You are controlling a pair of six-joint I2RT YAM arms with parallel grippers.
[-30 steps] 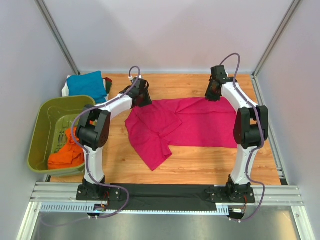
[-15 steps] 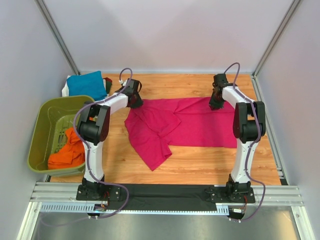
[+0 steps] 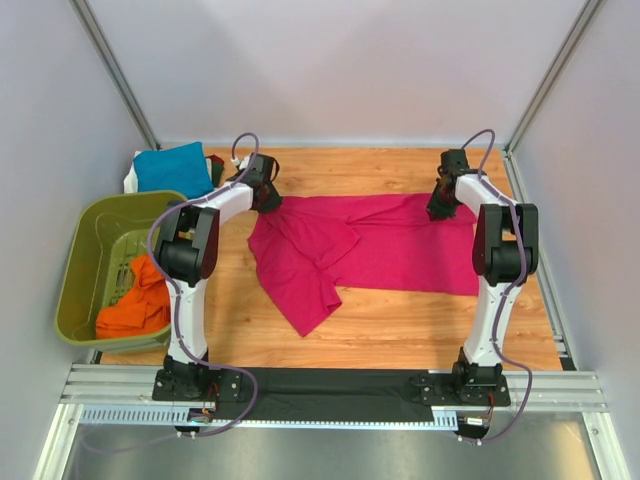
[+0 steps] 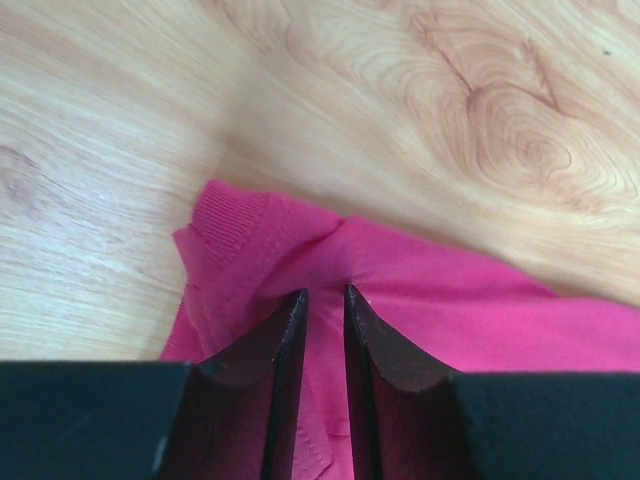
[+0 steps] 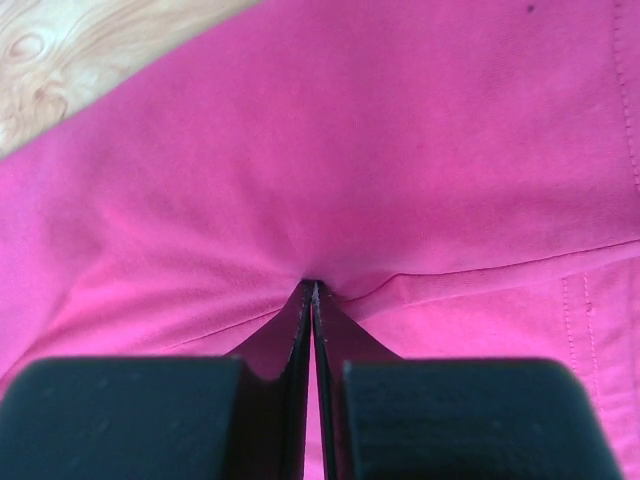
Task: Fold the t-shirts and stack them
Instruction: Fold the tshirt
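Note:
A magenta-pink t-shirt point(image 3: 390, 245) lies spread across the wooden table, its left part crumpled and folded over. My left gripper point(image 3: 267, 199) is at the shirt's far left corner. In the left wrist view its jaws point(image 4: 325, 292) stand narrowly apart, pinching a bunched fold of the cloth point(image 4: 480, 310) beside a ribbed hem. At the shirt's far right edge my right gripper point(image 3: 438, 208) is shut on the fabric point(image 5: 400, 150), which puckers at the fingertips point(image 5: 313, 284). An orange t-shirt point(image 3: 135, 305) lies in the basket. A teal-blue t-shirt point(image 3: 175, 168) sits at the far left.
An olive-green plastic basket point(image 3: 75, 260) stands at the left table edge. White cloth point(image 3: 130, 180) peeks from under the teal shirt. Grey walls close in the table at the back and both sides. Bare wood point(image 3: 400, 320) lies in front of the magenta shirt.
Both grippers have moved apart, left going left and right going right. The shirt's far edge is drawn out wider. The right jaws have closed on the cloth.

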